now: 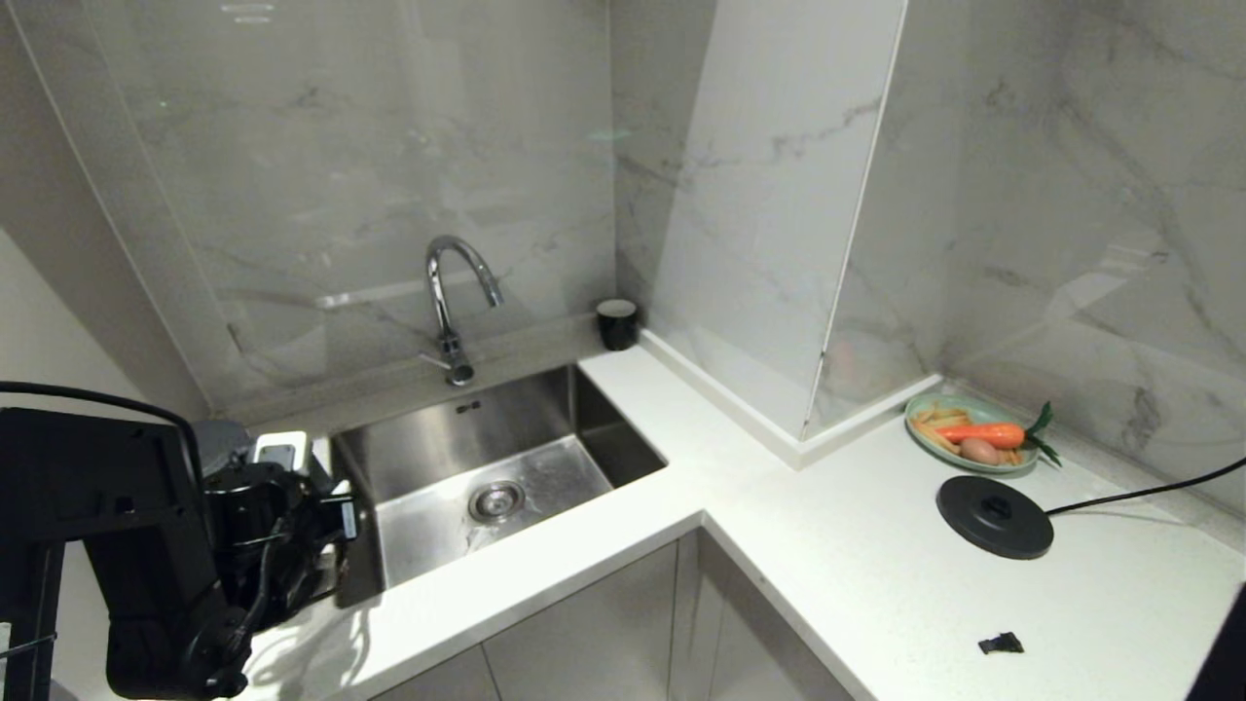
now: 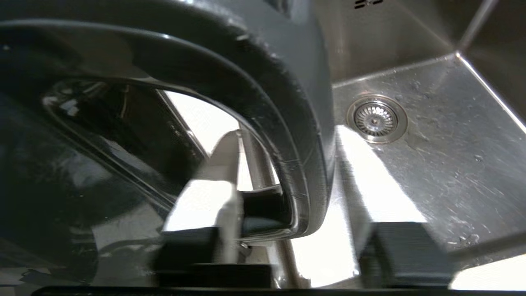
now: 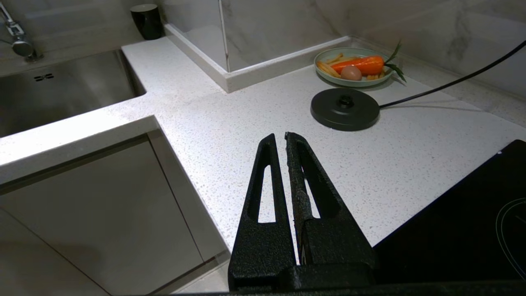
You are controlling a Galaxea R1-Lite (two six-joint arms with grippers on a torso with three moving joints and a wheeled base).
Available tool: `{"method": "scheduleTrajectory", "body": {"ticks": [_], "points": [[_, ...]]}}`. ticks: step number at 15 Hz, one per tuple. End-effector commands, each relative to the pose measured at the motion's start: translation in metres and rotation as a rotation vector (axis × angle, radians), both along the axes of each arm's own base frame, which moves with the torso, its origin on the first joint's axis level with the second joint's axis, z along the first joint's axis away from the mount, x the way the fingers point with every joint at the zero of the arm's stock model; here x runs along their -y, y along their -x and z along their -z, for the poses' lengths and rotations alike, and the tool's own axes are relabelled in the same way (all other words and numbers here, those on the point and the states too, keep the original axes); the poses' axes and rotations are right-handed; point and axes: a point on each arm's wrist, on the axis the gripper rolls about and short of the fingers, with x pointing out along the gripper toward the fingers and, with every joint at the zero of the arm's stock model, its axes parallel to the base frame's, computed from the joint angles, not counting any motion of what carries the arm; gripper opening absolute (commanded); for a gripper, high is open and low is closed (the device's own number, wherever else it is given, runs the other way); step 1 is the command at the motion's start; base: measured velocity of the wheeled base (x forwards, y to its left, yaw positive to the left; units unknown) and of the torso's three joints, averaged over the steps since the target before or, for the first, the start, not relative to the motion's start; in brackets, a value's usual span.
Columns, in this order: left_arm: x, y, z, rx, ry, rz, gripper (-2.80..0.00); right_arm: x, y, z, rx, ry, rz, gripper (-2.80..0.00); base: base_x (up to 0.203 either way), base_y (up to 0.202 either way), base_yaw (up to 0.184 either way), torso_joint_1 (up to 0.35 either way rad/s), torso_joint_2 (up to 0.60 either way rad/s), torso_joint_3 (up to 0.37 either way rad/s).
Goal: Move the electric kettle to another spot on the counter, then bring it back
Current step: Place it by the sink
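The electric kettle fills the left wrist view from very close. It is glossy black, and its big loop handle curves across beside the sink. My left gripper straddles the low end of that handle, open. One finger is inside the loop, and the other finger stands outside with bright counter showing between it and the handle. In the head view my left arm at the lower left hides the kettle. My right gripper hangs shut and empty above the counter.
The round black corded base lies on the right counter stretch next to a plate of toy food. A steel sink with a tap sits between. There is a black cup in the corner, a small black scrap near the front, and a black hob beside the right gripper.
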Motion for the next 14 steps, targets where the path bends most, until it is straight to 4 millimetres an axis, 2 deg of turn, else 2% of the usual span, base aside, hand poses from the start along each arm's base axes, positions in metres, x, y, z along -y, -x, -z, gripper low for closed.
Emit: {"method": "scheduleTrajectory", "body": {"ticks": [1,7,14], "points": [[0.001,0.000,-0.003,0.014,0.000,0.002,0.00,0.000,0.000,0.000,0.002,0.000,0.000,-2.80,0.000,0.000,0.000,0.000,0.00,0.000],[0.004,0.013,-0.001,-0.026,0.008,0.012,0.00,0.000,0.000,0.000,0.002,0.000,0.000,-2.80,0.000,0.000,0.000,0.000,0.00,0.000],[0.005,0.012,-0.004,-0.012,0.012,0.013,0.00,0.000,0.000,0.000,0.002,0.000,0.000,-2.80,0.000,0.000,0.000,0.000,0.00,0.000]]}}
